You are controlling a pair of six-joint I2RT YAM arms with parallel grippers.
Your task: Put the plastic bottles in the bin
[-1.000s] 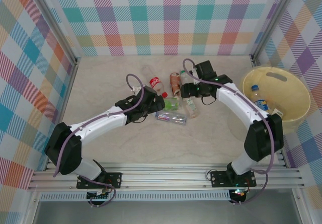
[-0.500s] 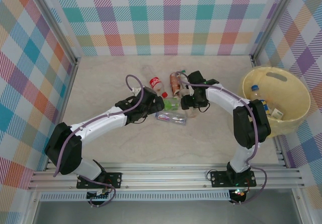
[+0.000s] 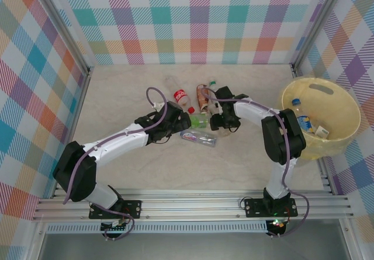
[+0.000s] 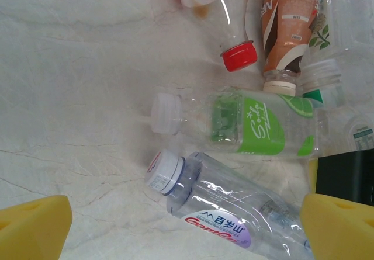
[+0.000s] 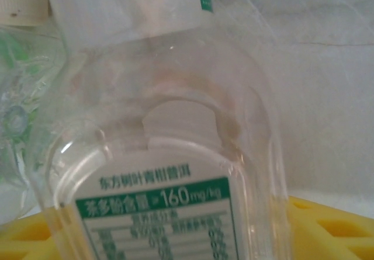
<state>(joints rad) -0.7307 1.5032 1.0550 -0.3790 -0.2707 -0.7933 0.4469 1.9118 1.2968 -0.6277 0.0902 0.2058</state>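
Several plastic bottles lie in a cluster mid-table. One has a red cap (image 3: 182, 97), one an orange label (image 3: 203, 98), one a green label (image 4: 263, 124). A clear bottle with a purple label (image 4: 234, 204) lies below the yellow pads (image 4: 32, 229) of my left gripper (image 3: 181, 121), which is open above it without touching. My right gripper (image 3: 221, 121) is part open over a bottle with a white-and-green label (image 5: 163, 201); a yellow finger (image 5: 333, 228) is near its side. The pale-yellow bin (image 3: 345, 105) stands at the right with bottles (image 3: 301, 117) inside.
Checked walls close in the table at the back and both sides. The right arm's elbow (image 3: 283, 137) is folded between the bottle cluster and the bin. Bare tabletop (image 3: 117, 96) lies left of the cluster and in front of it.
The right arm folded in, bringing its gripper down onto the white-and-green-label bottle, and its jaws narrowed a little. The left arm stayed put.
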